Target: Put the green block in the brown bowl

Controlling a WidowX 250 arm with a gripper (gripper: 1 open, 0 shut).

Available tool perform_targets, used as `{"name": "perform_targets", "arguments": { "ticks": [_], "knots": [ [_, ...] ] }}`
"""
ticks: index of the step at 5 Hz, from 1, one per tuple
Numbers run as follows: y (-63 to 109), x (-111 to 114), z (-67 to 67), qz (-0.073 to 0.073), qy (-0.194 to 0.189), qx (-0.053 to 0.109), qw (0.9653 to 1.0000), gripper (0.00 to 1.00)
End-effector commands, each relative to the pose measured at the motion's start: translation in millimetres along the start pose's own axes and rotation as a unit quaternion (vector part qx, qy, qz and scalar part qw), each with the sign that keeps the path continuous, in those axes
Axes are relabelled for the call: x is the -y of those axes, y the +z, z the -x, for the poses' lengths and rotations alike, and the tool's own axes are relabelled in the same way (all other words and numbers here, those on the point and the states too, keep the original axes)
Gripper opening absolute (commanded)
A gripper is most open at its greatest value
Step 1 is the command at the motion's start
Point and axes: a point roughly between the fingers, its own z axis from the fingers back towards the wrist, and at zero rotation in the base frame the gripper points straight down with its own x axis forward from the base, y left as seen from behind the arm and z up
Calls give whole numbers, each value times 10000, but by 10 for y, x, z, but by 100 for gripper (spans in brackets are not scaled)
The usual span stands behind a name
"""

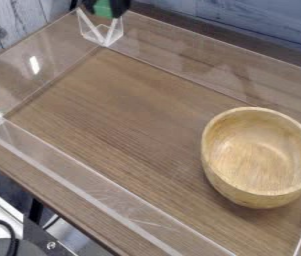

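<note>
Jaws (106, 8) hang at the frame's top edge, about eleven o'clock, mostly cropped, clamped on the green block (107, 10), a blurred sliver of which shows. Brown bowl (260, 156) sits empty at four o'clock on the bench (113, 120), well apart.

Even, fairly bright light. White glare streaks the clear wall (33, 65) at the left. The bowl (261, 156) casts a faint shadow on the desk (126, 120). The picture is soft and low in detail; the top edge blurs.
</note>
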Motion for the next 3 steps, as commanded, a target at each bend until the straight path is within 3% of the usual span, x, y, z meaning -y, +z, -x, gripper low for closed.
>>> {"name": "perform_targets", "arguments": {
  "ticks": [1,3],
  "knots": [
    [1,-19,-69,-113,-168,174,9996,0],
    [72,601,123,113,-824,15,9965,0]
  ]
}}
